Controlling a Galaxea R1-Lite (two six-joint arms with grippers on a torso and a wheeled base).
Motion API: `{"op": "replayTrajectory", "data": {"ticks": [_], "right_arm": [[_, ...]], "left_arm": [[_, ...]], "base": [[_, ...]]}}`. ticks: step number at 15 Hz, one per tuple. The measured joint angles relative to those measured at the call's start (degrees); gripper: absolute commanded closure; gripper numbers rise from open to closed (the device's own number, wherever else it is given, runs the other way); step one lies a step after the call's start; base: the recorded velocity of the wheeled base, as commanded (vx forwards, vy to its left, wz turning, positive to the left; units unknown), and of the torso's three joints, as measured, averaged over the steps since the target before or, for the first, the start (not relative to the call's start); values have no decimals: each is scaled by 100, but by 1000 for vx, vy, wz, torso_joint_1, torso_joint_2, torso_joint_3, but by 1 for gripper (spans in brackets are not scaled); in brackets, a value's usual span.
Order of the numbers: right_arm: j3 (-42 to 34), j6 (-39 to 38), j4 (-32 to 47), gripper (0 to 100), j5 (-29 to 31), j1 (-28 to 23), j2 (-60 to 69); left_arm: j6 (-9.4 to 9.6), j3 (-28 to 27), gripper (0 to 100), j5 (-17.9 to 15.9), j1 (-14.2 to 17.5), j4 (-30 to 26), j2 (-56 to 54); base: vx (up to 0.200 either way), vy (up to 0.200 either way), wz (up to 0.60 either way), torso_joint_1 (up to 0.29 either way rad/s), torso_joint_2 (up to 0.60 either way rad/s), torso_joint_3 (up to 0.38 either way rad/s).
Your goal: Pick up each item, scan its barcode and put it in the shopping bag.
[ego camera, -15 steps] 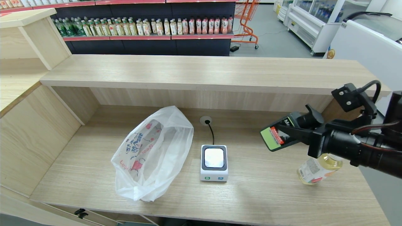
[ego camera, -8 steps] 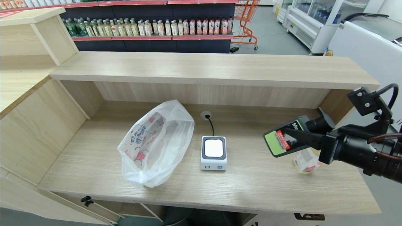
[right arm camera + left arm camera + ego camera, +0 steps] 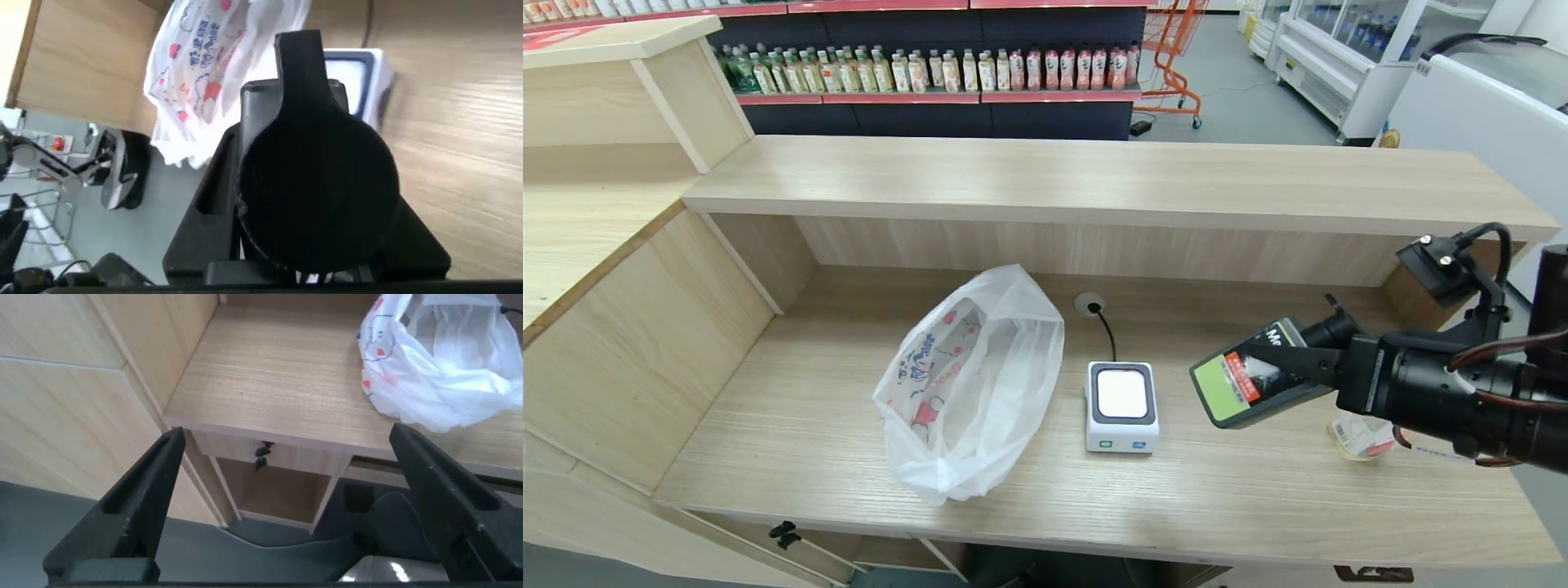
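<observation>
the right pincer (image 3: 1270, 367) is clenched on a dark box (image 3: 1223, 390) with a green and red label. it holds the box up in the air, right of the scanner (image 3: 1121, 396). the white shopping bag (image 3: 972, 384) lies on the bench (image 3: 1217, 490), left of the scanner. a bottle (image 3: 1356, 433) sits under the right arm. the left pincer (image 3: 286, 437) is spread wide, up in the air by the bench's front edge.
</observation>
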State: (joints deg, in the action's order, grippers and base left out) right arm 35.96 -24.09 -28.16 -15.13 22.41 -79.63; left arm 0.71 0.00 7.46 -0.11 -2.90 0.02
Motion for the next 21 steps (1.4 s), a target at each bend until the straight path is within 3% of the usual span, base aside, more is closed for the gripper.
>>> {"op": "replayTrajectory", "data": {"ticks": [6, 9, 14, 21], "right_arm": [[425, -60, 49, 100, 13, 113, -645], [783, 217, 52, 100, 33, 121, -1073], [1106, 1529, -2, 100, 49, 123, -1790], [1447, 2477, -1232, 100, 30, 383, -3078]], "left_arm": [[7, 0, 0, -2, 1, 0, 0], [7, 0, 0, -2, 4, 1, 0], [9, 0, 0, -2, 4, 1, 0], [9, 0, 0, -2, 1, 0, 0]], "base": [[0, 200, 0, 2, 2, 3], [0, 0, 0, 0, 0, 0], [0, 0, 0, 0, 0, 0], [0, 0, 0, 0, 0, 0]]}}
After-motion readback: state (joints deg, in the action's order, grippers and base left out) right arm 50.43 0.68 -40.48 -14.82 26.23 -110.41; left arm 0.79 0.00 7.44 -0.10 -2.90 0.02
